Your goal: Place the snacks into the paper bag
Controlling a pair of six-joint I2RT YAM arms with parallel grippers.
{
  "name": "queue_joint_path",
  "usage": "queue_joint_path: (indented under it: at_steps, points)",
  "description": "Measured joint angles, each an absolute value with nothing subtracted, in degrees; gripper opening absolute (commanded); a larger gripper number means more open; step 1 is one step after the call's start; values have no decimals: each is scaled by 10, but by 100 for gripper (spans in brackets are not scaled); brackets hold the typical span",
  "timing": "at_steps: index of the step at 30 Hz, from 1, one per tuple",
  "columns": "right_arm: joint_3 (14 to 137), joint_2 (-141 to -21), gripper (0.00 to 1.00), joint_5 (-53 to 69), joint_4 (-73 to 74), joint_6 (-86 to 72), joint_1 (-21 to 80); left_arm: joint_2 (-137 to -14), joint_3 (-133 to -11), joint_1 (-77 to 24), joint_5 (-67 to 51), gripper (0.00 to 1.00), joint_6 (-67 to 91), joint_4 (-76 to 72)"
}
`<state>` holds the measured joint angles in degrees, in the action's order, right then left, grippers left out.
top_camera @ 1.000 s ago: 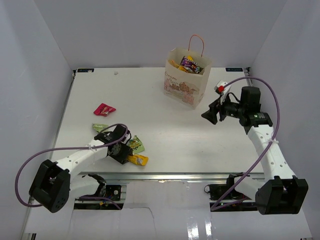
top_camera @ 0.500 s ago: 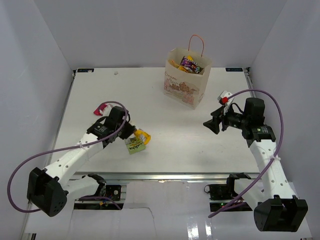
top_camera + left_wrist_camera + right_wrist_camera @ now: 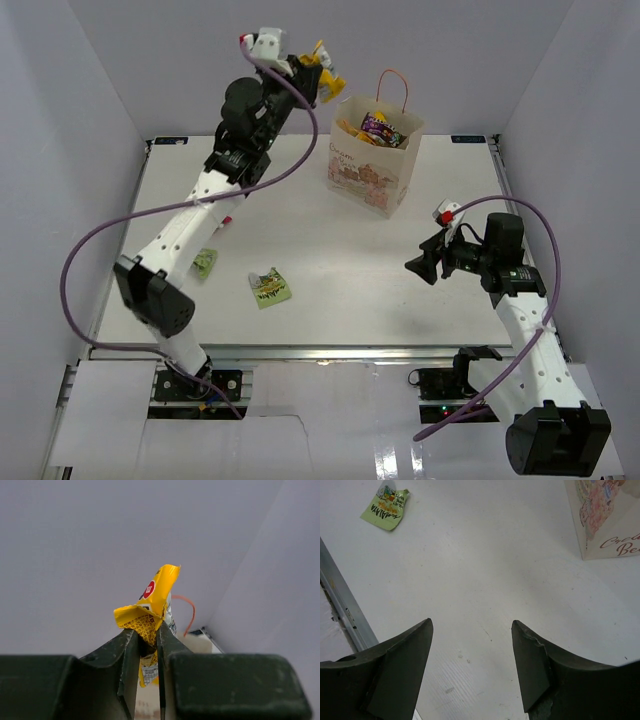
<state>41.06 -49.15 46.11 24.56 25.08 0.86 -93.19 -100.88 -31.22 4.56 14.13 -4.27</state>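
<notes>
My left gripper [image 3: 316,82] is raised high, just left of the paper bag's top, and is shut on a yellow wrapped bar [image 3: 327,74]. In the left wrist view the bar [image 3: 152,600] sticks up between the closed fingers of the gripper [image 3: 146,632], with the bag's orange handle [image 3: 188,615] behind it. The cream paper bag [image 3: 368,168] stands upright at the back with several snacks inside. A green packet [image 3: 269,287] and a second green packet [image 3: 205,262] lie on the table. My right gripper [image 3: 420,262] is open and empty, well above the table right of centre.
The right wrist view shows bare table between my right gripper's fingers [image 3: 472,625], a green packet [image 3: 387,507] at far left and the bag's corner [image 3: 605,525] at top right. A metal rail [image 3: 300,350] runs along the near edge. White walls enclose the table.
My left arm has lifted the yellow bar from the near-left table up and right to beside the bag's top. A green packet stays on the table. My right gripper has drifted slightly nearer.
</notes>
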Motion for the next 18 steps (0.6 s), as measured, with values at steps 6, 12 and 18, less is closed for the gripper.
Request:
queue_joint_path:
  at_steps: [6,12,18]
  points:
    - [402,-469,70,466,253,251,9,-1137,-1236,-312,-8,0,25,-101]
    - [383,-448,70,469,255,248,9,-1249,-1282,-312,-25,0,-37,-139]
    - [376,-439,70,469,255,246,9,-1269,-1253,-312,-27,15,-56,-141]
